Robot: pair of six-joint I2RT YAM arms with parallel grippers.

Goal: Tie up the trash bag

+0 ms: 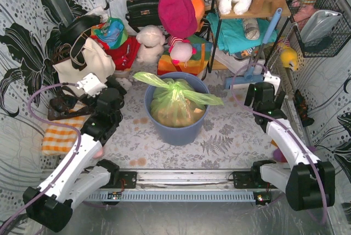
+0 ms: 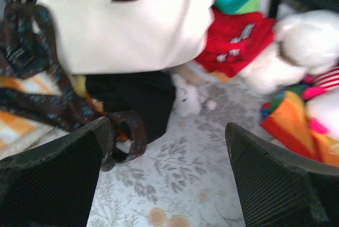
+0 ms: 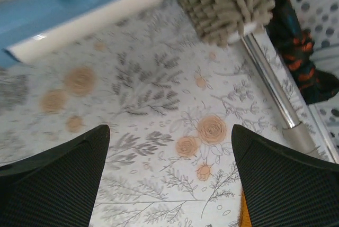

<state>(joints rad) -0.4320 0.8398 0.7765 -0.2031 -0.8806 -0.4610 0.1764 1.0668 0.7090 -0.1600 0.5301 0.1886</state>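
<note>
- The bag [image 1: 174, 103] is sitting in the bin [image 1: 178, 132] mid-scene on the table [image 1: 230, 136], its neck bunching at a knot, tails splaying left and right.
- The left pincer [image 2: 167, 126] is gaping wide, empty, facing the tote [image 2: 122, 20].
- The right pincer [image 3: 169, 129] is gaping likewise, gripping nothing.
- Risk: the knot may be sitting loose and slipping, the film being slick; a passing arm could be snagging a tail.

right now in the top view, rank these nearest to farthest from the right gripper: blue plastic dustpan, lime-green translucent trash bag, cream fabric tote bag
From the right gripper:
1. blue plastic dustpan, just beyond it
2. lime-green translucent trash bag, in the middle
3. cream fabric tote bag, far left
</note>
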